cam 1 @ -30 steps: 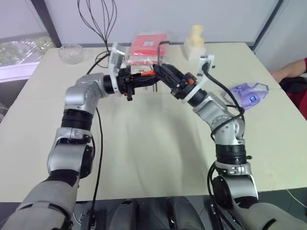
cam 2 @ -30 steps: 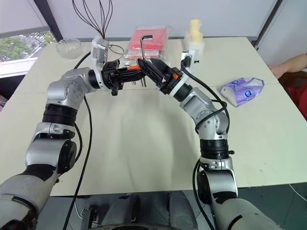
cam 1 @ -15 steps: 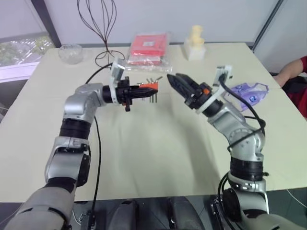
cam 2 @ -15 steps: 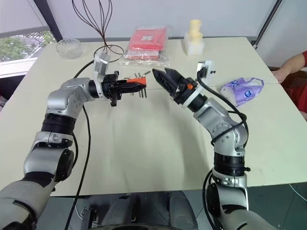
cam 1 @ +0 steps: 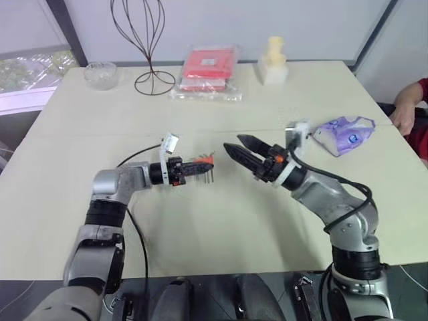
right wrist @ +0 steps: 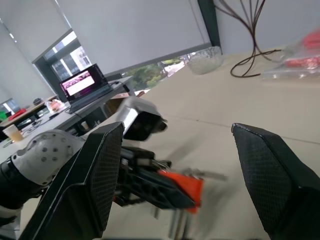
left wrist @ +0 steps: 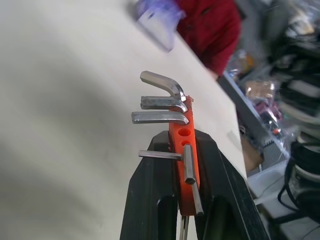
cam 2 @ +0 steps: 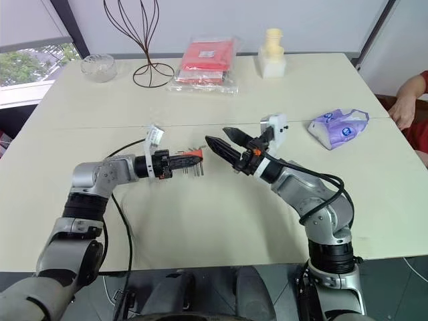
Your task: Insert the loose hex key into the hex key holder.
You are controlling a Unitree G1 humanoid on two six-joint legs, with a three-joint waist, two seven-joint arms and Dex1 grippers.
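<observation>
My left gripper [cam 1: 199, 167] is shut on the orange-red hex key holder [cam 1: 207, 159], holding it low over the table with its fingers pointing towards my right. In the left wrist view the holder [left wrist: 185, 165] sits between the two black fingers, and several grey keys stick out of it sideways. I cannot tell the loose hex key from the keys seated in the holder. My right gripper [cam 1: 235, 142] hangs open and empty a short way to the right of the holder, pointing at it. The right wrist view shows the holder [right wrist: 182, 187] beyond the spread fingers.
At the table's far side stand a wire stand [cam 1: 142, 40], a glass bowl [cam 1: 99, 72], a red packet in clear plastic [cam 1: 208, 67] and a cream-coloured figure [cam 1: 273, 57]. A purple pouch [cam 1: 344, 130] lies to the right. A person's hand [cam 1: 404, 117] rests at the right edge.
A second ago my right gripper held an L-shaped key at the holder. It has let go and drawn back. Both arms have sunk towards the table, the left one further.
</observation>
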